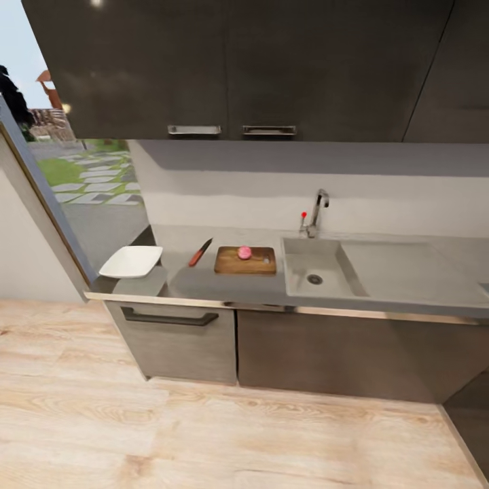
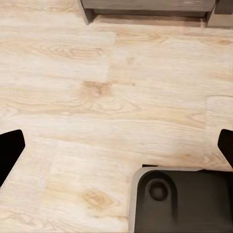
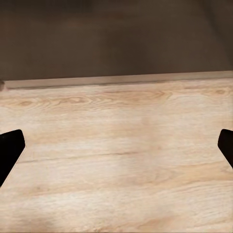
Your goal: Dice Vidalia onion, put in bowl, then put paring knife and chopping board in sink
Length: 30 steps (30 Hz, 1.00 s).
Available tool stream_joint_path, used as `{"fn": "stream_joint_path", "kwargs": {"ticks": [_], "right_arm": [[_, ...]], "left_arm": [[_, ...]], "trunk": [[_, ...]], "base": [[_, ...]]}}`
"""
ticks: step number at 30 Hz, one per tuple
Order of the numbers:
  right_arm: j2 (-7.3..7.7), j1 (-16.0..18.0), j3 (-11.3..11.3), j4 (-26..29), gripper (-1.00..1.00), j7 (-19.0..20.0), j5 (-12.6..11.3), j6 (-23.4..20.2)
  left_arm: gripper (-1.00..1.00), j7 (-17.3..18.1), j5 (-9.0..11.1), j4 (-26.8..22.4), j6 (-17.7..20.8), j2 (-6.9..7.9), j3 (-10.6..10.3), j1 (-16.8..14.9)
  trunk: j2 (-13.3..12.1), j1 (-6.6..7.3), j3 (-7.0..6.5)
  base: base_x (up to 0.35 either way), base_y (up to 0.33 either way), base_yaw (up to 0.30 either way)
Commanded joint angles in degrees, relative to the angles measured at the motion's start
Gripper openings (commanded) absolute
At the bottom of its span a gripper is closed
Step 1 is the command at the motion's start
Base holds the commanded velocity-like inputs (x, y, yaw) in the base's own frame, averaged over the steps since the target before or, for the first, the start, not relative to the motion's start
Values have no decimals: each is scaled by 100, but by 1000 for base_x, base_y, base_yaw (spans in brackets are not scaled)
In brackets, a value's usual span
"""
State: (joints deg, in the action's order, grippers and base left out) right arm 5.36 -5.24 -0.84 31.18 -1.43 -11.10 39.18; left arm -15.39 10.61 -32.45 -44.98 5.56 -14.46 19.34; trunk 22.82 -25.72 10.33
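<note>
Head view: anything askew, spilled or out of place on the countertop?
No: the bowl stands on the countertop near its left end, fully supported. All tidy: the onion sits whole on the chopping board, the paring knife lies beside it, nothing spilled.

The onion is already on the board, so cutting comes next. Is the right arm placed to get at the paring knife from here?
Probably not yet. The paring knife lies free on the countertop, beside the chopping board, with nothing covering it. But the right gripper hangs open over bare floor, away from the counter, so the robot likely must move closer first.

Bowl [image 1: 132,261] stands near the countertop [image 1: 204,282] end; drainboard [image 1: 421,272] cut off by frame edge.
</note>
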Motion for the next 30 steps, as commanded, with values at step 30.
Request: {"fn": "stream_joint_path", "kwargs": {"ticks": [30], "right_arm": [[0, -3, 5, 11, 100, -15, 2, 29]], "left_arm": [[100, -25, 56, 59, -9, 8, -48, -1]], "trunk": [[9, -6, -157]], "base": [[175, 192, 0]]}}
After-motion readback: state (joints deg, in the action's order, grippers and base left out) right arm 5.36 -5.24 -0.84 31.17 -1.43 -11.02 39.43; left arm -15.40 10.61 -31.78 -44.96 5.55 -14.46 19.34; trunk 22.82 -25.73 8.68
